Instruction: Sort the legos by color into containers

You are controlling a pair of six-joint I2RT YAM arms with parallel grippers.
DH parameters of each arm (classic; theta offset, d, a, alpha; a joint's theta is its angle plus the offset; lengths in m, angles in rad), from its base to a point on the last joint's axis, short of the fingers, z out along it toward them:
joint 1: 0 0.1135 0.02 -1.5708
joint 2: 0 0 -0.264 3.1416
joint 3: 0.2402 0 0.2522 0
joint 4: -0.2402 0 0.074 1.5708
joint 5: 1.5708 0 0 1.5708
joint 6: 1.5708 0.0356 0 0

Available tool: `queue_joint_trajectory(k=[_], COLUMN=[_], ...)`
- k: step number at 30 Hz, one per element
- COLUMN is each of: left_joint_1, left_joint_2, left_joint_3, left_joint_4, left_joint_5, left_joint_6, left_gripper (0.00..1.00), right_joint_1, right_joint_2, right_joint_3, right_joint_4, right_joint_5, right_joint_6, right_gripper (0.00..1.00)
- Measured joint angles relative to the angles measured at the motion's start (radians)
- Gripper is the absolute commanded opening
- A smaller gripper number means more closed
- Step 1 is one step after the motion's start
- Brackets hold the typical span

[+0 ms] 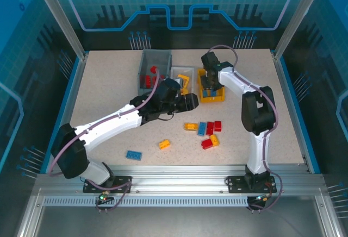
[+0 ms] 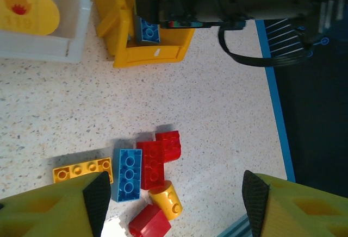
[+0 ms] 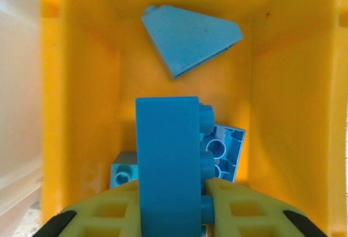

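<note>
My right gripper (image 1: 210, 80) hangs over the yellow-orange container (image 1: 211, 97) and is shut on an upright blue lego (image 3: 167, 155). In the right wrist view the gripper (image 3: 174, 187) is inside the yellow-orange container (image 3: 81, 85), above a blue slope piece (image 3: 190, 40) and two more blue legos (image 3: 227, 150). My left gripper (image 1: 188, 103) is open over the table; in its wrist view the gripper (image 2: 176, 201) has nothing between its fingers. Below it lie a blue lego (image 2: 129, 174), red legos (image 2: 153, 163), a yellow cylinder (image 2: 167, 199) and a yellow plate (image 2: 81, 170).
A dark grey container (image 1: 155, 66) with red legos and a white container (image 1: 179, 76) with yellow pieces stand at the back. Loose legos lie mid-table (image 1: 204, 131), plus a yellow one (image 1: 164, 144) and a blue one (image 1: 134, 155) nearer the front.
</note>
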State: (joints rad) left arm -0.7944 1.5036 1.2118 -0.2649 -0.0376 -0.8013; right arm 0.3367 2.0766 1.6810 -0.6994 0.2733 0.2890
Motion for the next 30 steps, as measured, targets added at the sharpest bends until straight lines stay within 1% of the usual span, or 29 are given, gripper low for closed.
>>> queue_joint_trajectory(k=[7,12,15,19,23,27,30], left_joint_1=[-0.009,-0.011,-0.024,-0.065,-0.122,-0.193,-0.235], left_joint_2=[0.01,0.008,0.008,0.01,0.029,0.076,0.133], left_joint_3=[0.005,-0.01,-0.025,-0.032,-0.037,-0.037,-0.037], left_joint_4=[0.002,0.0,-0.012,-0.042,-0.055,-0.065,-0.071], left_joint_5=[-0.013,-0.019,-0.023,-0.033,-0.045,-0.044,-0.023], left_joint_6=[0.019,0.022,0.029,0.05,0.069,0.124,0.202], left_gripper=[0.69,0.69,0.69,0.66,0.66,0.69,0.72], right_joint_1=[-0.009,-0.008,-0.007,0.007,0.021,0.028,0.039], right_joint_2=[0.013,-0.013,-0.094,-0.286,-0.534,-0.764,-0.933], right_joint_3=[0.01,0.005,-0.031,-0.127,-0.304,-0.504,-0.65], right_joint_4=[-0.015,-0.018,-0.018,0.002,0.036,0.047,0.036], right_joint_5=[-0.024,-0.031,-0.03,-0.023,-0.028,-0.073,-0.121], right_joint_6=[-0.004,-0.001,0.0,0.008,0.045,0.101,0.156], right_gripper=[0.49,0.49,0.49,0.48,0.49,0.52,0.56])
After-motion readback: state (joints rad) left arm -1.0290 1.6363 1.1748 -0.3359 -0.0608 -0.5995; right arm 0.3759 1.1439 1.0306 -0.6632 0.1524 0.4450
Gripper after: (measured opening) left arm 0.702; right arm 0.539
